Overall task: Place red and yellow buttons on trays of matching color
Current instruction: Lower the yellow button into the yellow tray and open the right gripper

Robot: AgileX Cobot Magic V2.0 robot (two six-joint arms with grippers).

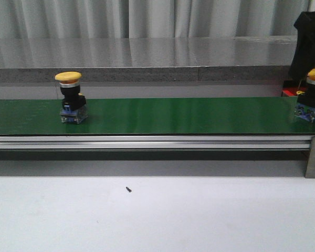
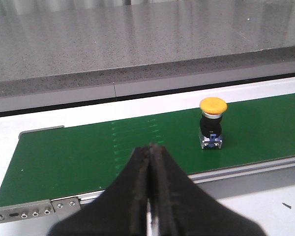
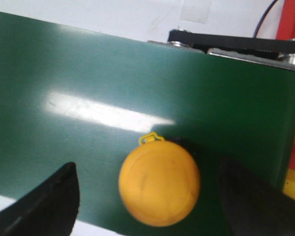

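Right gripper (image 3: 152,196) is hovering open straddling the yellow button (image 3: 159,183) at frame right, directly below it; left gripper (image 2: 150,162) is sitting closed.

Both buttons, the left one (image 1: 71,98) and the right one (image 1: 312,95), have yellow caps on black bodies with bluish-clear bases, sitting on a dark green belt (image 1: 189,114), with a speckled grey counter (image 1: 147,52) behind and black end effector fingers (image 2: 150,196).

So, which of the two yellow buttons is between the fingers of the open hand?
The yellow button at the belt's right end: the right hand is open around its cap. The other yellow button, further left, stands alone.
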